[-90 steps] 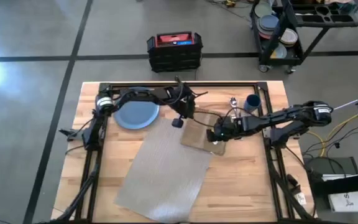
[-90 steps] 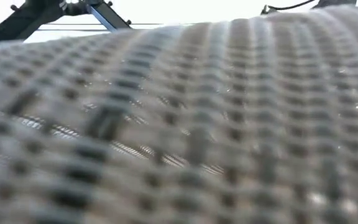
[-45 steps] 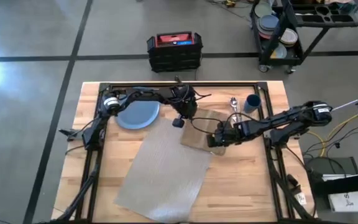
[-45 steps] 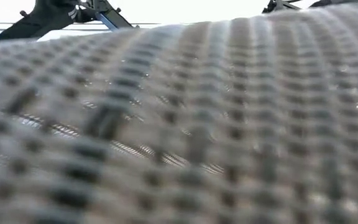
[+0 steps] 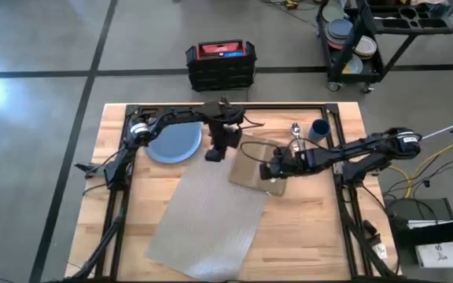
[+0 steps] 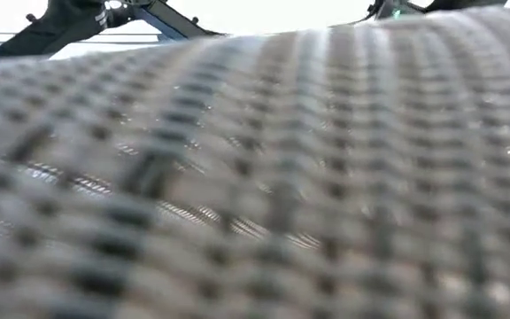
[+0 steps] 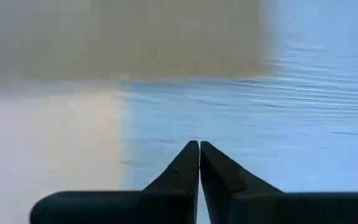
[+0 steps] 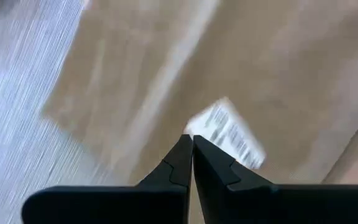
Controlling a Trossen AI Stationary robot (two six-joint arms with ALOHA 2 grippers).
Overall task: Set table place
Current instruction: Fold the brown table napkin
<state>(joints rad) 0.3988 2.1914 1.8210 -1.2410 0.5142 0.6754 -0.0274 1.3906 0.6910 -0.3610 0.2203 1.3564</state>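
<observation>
Over the table's far middle, my left claw (image 5: pixel 213 155) has slid from the napkin (image 5: pixel 255 165) toward the plate (image 5: pixel 173 145), shut and empty. My right claw (image 5: pixel 265 170), shut and empty, stays above the napkin, which overlaps the mat's (image 5: pixel 208 216) far corner. Nothing is placed yet.

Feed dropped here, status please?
Left gripper shut, empty, by the mat's far edge. Right gripper shut, over the napkin. Plate off the mat. Mat blocks the low view.
</observation>
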